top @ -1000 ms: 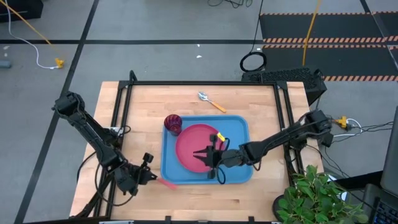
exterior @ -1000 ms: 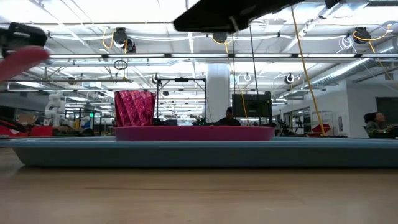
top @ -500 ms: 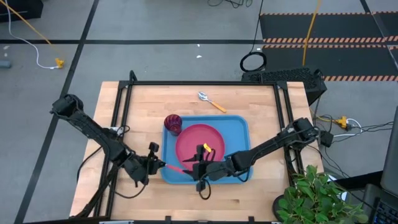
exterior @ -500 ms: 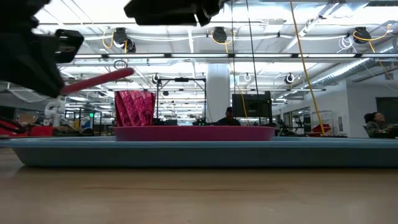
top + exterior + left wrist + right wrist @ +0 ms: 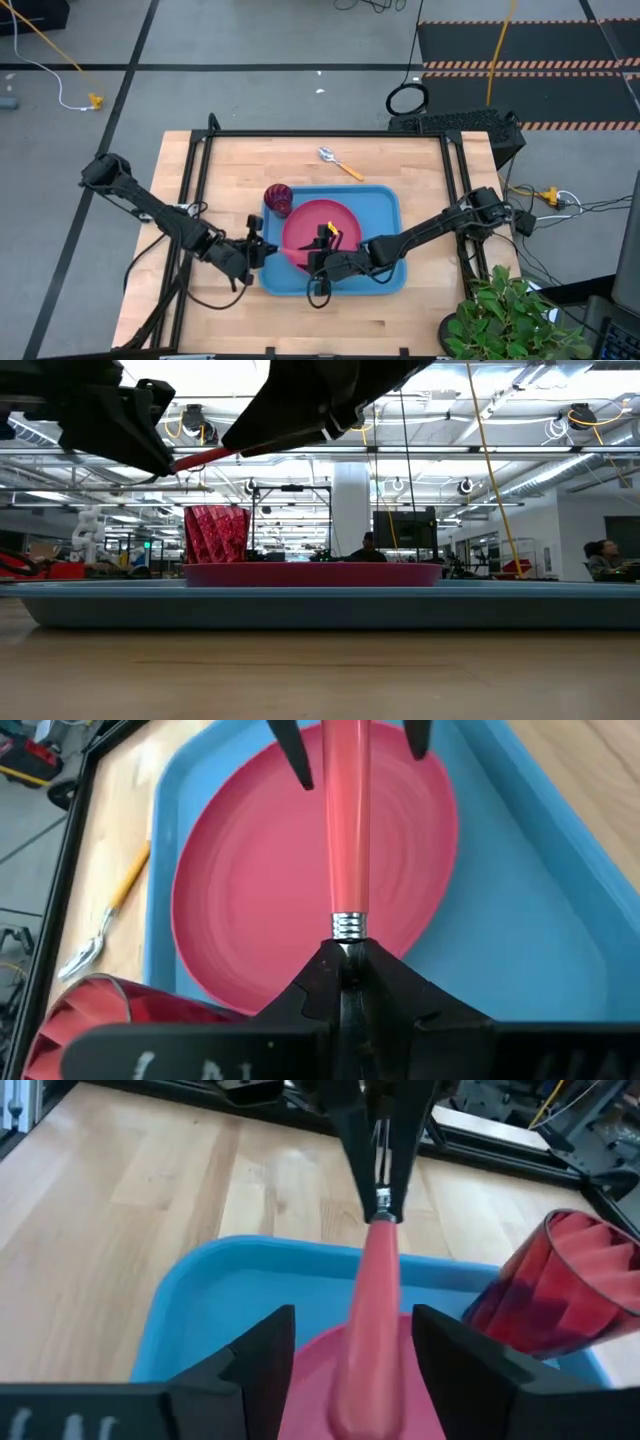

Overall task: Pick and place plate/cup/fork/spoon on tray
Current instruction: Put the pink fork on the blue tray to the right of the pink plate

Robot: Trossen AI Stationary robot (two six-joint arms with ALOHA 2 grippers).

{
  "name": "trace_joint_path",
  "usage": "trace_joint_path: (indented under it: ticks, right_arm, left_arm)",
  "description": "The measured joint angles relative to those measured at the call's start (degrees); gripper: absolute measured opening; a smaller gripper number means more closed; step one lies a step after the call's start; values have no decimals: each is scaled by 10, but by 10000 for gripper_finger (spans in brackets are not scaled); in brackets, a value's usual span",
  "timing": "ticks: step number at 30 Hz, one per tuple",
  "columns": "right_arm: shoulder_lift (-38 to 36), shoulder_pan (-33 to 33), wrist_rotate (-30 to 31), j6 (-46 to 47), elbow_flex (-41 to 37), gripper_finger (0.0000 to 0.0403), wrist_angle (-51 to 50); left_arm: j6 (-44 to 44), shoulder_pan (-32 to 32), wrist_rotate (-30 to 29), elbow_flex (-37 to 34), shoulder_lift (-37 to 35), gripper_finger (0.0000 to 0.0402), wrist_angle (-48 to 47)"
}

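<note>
A: Report the position of the left gripper [image 5: 262, 249].

B: It sat at the tray's [image 5: 385, 200] left rim, fingers clamped on the metal end of the fork [image 5: 345, 815] — the left wrist view showed the 2 dark fingers closed together just past the silver collar, the pinkish-red handle projecting forward above the plate [image 5: 260, 890].

A: And the right gripper [image 5: 312, 262]?

B: It was over the near-left part of the tray, facing the left gripper. Its fingers [image 5: 262, 1342] stood apart, 1 on each side of the fork handle [image 5: 368, 1310]. I could not tell from the right wrist view whether either finger touched the handle.

A: Was the fork resting on anything?

B: No. In the low view it hung in the air, tilted, above the level of the cup [image 5: 215, 533] and the plate [image 5: 312, 573], spanning the gap between the 2 grippers [image 5: 200, 458].

A: Location of the remaining items?

B: The plate [image 5: 325, 225] lay flat inside the tray, left of centre. The cup [image 5: 278, 199] stood upright in the tray's far-left corner, just beside the plate. The spoon [image 5: 339, 164] lay on the wooden table [image 5: 420, 170] beyond the tray's far rim — bowl toward the left, orange handle toward the right, apart from the tray.

A: Tray orientation?

B: Flat on the table, long side running left to right.
</note>
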Motion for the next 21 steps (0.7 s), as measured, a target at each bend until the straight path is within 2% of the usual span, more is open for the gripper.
trace_joint_path:
  ticks: [5,9,21]
  right_arm:
    - [0,0,0,-25,0,199,-7]
    - [0,-2,1,-25,0,183,-10]
    - [0,-5,15,-52,0,62,-10]
  left_arm:
    - [9,6,0,1,0,31,1]
    - [7,6,0,1,0,31,3]
    - [-11,6,3,1,0,31,0]
